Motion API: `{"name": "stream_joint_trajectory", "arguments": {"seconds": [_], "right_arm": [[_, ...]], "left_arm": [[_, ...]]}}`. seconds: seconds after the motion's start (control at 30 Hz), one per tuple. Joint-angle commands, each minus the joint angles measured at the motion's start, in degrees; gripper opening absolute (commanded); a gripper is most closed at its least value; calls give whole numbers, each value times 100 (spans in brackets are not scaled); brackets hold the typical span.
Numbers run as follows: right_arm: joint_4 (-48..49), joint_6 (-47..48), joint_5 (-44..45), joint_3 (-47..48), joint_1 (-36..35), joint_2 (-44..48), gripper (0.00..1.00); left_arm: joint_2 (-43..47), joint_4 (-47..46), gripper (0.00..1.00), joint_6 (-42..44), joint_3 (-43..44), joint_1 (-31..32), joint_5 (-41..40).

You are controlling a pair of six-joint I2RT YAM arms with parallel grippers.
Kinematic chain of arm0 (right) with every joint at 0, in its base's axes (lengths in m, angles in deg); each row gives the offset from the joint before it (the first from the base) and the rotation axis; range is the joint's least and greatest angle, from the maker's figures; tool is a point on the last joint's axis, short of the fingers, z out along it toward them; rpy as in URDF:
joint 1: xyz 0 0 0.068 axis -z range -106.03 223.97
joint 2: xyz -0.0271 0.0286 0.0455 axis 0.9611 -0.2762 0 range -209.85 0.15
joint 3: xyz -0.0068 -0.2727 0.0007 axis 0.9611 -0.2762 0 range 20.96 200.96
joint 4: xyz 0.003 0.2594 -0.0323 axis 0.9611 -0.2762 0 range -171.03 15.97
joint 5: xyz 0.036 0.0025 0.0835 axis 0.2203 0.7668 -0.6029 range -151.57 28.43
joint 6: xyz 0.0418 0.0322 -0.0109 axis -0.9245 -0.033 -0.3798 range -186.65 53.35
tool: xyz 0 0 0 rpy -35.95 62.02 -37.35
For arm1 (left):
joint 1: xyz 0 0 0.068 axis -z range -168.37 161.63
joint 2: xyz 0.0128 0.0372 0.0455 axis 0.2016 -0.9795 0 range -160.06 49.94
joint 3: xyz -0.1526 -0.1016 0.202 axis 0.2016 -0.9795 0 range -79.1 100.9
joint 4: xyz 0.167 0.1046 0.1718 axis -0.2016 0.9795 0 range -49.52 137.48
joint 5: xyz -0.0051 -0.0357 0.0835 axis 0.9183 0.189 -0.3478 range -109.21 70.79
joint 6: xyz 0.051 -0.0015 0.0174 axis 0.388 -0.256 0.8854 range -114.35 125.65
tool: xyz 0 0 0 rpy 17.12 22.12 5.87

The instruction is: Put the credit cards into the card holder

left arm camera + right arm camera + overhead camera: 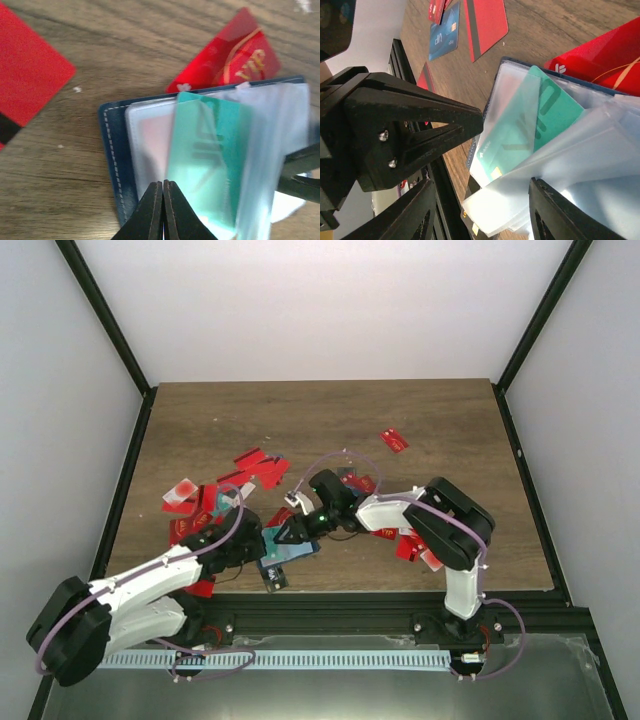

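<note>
The card holder [283, 560] is lying open by the near edge of the counter [320, 420], left of its middle, and is being attended from both sides. In the left wrist view its navy cover is lying directly ahead of the left end effector [163, 192]. That end effector's fingers are being pressed together at the holder's near edge. Whether a sleeve edge is being pinched between them cannot be told. The right end effector [482, 200] is being held with its fingers well apart, and the fan of clear sleeves [580, 170] is lying between them, apparently unclamped.

A teal card [210, 150] is lying partly inside one sleeve, its far end appearing to stand out past the sleeve's mouth. Its long axis is running almost in line with the left end effector's reach, away from the tips and slightly tilted. This is judged to be the relation on which the coming move is turning. The card is being presented end-on to the left end effector, which is the nearer one. A push along that axis is probably being called for to seat the card.

The other credit cards [260, 468], mostly red, are lying scattered over the counter's left side and middle. One red card [394, 439] is lying apart, toward the far right.
</note>
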Motion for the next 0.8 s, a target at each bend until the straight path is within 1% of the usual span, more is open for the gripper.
{"name": "stream_joint_trajectory", "arguments": {"seconds": [0.0,0.13,0.27,0.53,0.6,0.77], "right_arm": [[147,36,-177,299,-77,-315,53],[190,94,-253,435,-118,-467,53],[384,134,-557,605,-192,-633,54],[483,130,-783,1278,-405,-1197,54],[513,115,-812,1362,-432,-1275,54],[504,147,-764,1370,-464,-1354,54]], "left_arm": [[-157,156,4,-364,-83,-51,-467],[-235,217,4,-546,-191,-104,-634],[-297,140,4,-676,-361,-192,-716],[-437,-520,4,-446,-680,-413,-197],[-504,-716,4,-288,-731,-484,-25],[-611,-852,4,-92,-732,-583,215]]}}
